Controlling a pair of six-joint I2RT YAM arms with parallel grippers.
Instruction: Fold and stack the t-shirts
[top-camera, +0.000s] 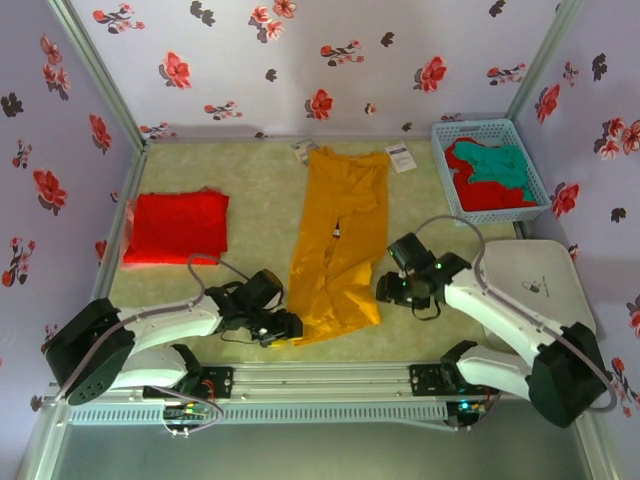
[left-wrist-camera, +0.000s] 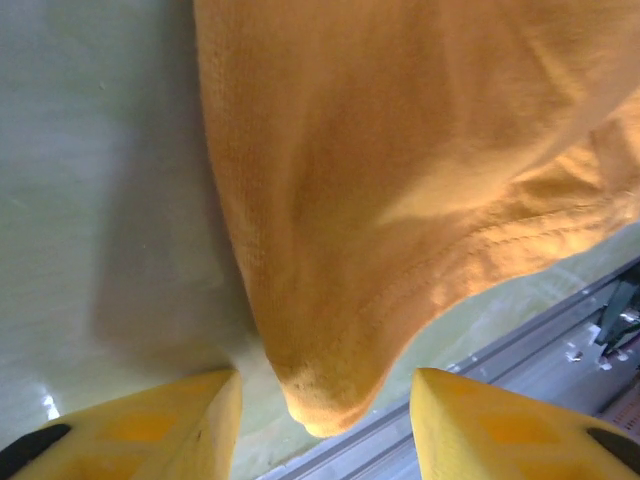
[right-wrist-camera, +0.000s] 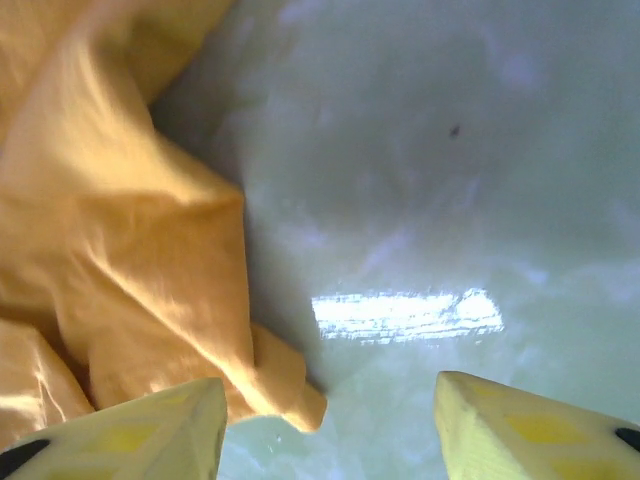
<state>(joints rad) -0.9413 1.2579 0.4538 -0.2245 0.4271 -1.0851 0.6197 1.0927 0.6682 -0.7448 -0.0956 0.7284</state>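
Floral wallpaper closed in a pale green bench. At nine o'clock lay a folded red t-shirt, flat and squared. At the centre the mustard-yellow t-shirt stretched as a long narrow strip from twelve towards six o'clock. The left tool stood at the strip's seven o'clock corner with its jaws spread; the hem corner lay between them, not pinched. The right tool sat at the five o'clock corner, also spread, with that corner just beside its left finger. At two o'clock a blue mesh basket held a teal t-shirt over red cloth. The yellow cloth looked light, limp and quick to wrinkle. It would likely be best pinched at both doubled hem corners together.
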